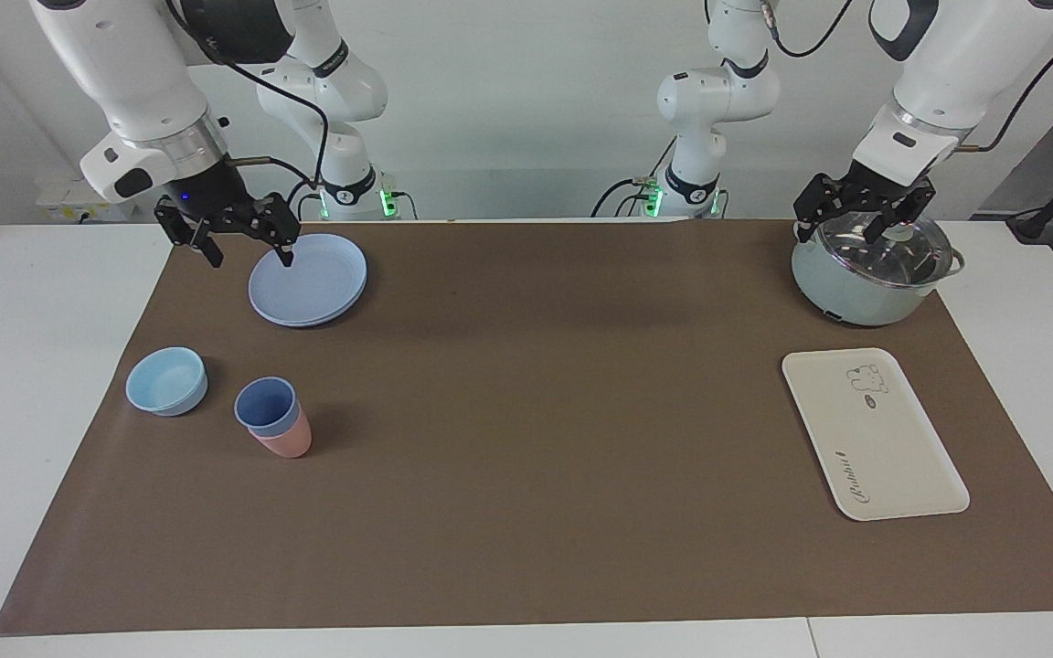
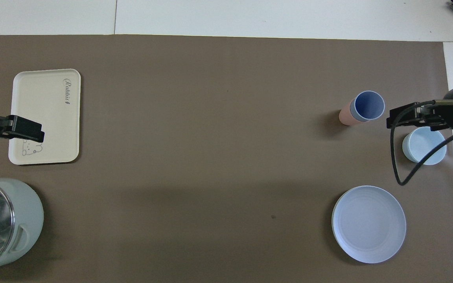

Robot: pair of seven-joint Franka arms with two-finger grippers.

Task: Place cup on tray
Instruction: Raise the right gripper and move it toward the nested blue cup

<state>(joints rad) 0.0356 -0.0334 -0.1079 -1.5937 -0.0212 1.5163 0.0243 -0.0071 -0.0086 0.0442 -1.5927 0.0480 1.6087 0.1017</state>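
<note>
Cup: the small periwinkle-blue tapered plastic cup sat nested inside a pink plastic cup of the same shape, upright on the table toward the right arm's end.
Tray: the flat cream-white rectangular tray with rounded corners and a bear drawing lay bare toward the left arm's end, well apart from the cup.
Bowl: a shallow light-blue bowl stood just beside the stacked cups.
Plate: a round blue plate lay nearer to the robots than the cups.
Pot: a pale green pot with a glass lid stood nearer to the robots than the tray.
Right gripper: raised high near the cups and bowl, jaws spread, holding nothing.
Left gripper: raised high near the tray, jaws spread, holding nothing.
</note>
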